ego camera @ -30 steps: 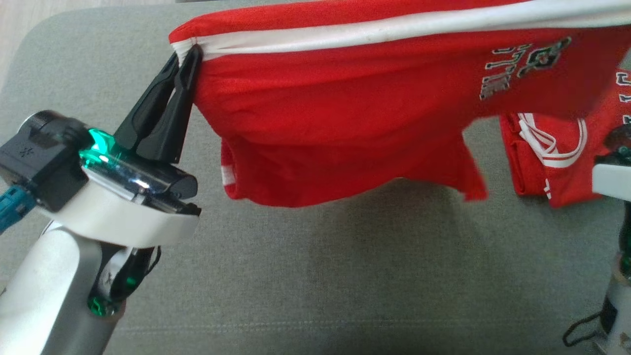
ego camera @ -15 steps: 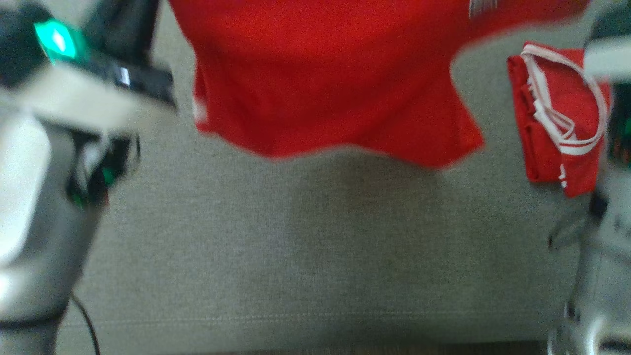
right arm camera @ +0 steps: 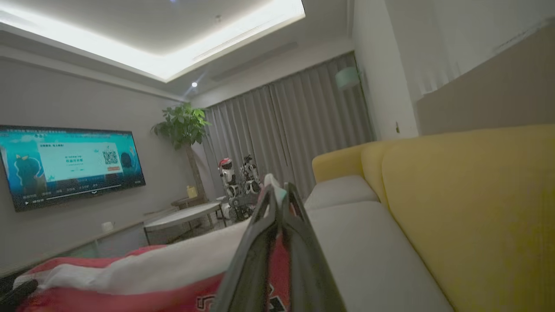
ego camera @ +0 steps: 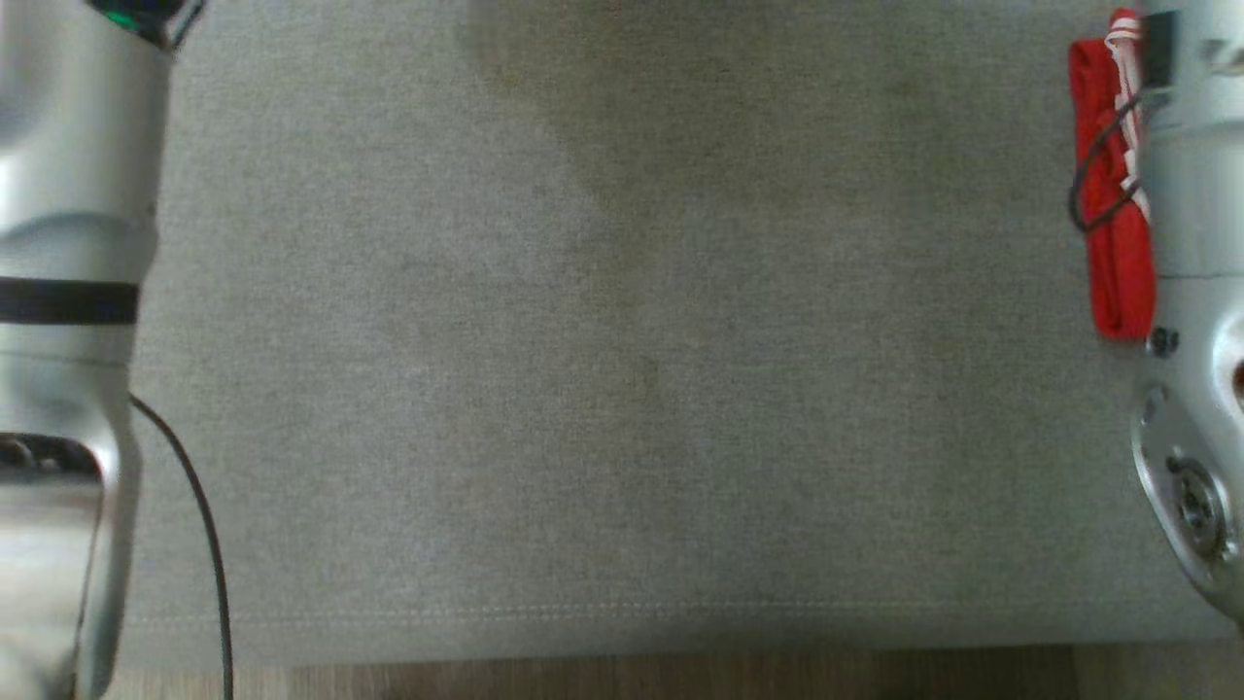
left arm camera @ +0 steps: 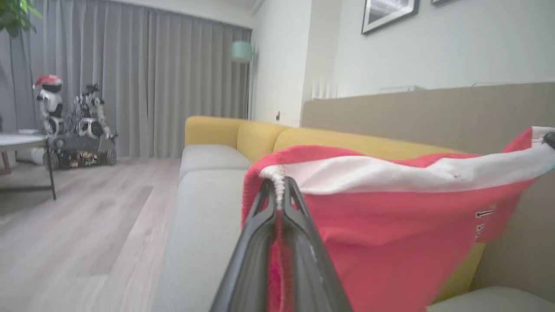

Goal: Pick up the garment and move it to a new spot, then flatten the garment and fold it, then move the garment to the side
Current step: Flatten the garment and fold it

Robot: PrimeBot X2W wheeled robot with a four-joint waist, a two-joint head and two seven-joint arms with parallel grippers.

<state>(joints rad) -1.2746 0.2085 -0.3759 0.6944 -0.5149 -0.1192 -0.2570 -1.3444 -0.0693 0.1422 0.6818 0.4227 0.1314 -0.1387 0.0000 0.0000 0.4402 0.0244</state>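
- The grey sofa seat [ego camera: 622, 340] takes up most of what I'm looking down at, with a strip of wooden floor along its near side.
- The garment [left arm camera: 390, 225] — red, with a white band along the top edge — is up in the air over that seat. It's stretched sideways between my two hands, and the rest hangs down in front of the backrest.
- My left forearm [ego camera: 68, 243] runs down the left edge and my right forearm [ego camera: 1195, 194] down the right.
- A second red piece [ego camera: 1118, 243], folded up, lies on the seat at the far right, partly behind my right forearm.
- Left gripper [left arm camera: 278, 186]: fingers pinched tight on the left end of the white band.
- Right gripper [right arm camera: 279, 190]: clamped too, on the garment's right end — white band and red cloth squeezed between the fingers.
- A thin black cable [ego camera: 204, 525] curves beside my left forearm.
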